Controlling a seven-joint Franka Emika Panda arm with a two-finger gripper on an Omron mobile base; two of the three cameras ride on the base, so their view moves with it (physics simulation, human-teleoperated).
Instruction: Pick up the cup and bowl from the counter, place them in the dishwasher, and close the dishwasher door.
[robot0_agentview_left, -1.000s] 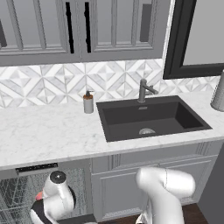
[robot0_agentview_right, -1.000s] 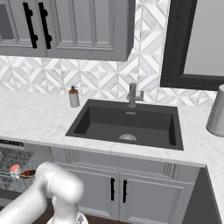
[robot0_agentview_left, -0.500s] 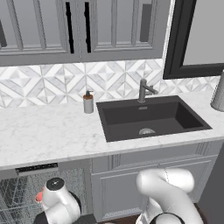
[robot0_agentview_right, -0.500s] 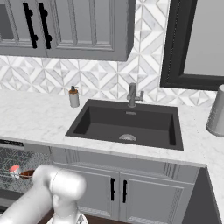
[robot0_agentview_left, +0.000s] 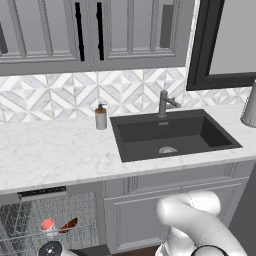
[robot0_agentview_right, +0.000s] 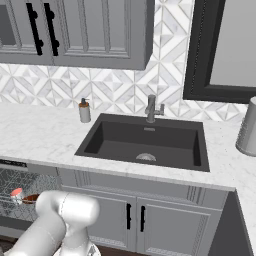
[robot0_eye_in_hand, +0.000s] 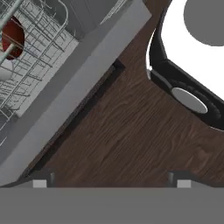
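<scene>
Up-left of the claw, spread and empty, lies the open dishwasher door: stiff, prob heavy, hinged; lift by its free edge.

Arm lower, beside dishwasher

There are no words, numbers, labels or signs to read anywhere in these pictures. The soap bottle at about 10 o'clock from the sink has a plain front. The black strip on top of the dishwasher has small light marks, but they are too tiny to read. The grey can at 3 o'clock on the counter is blank too.
</scene>
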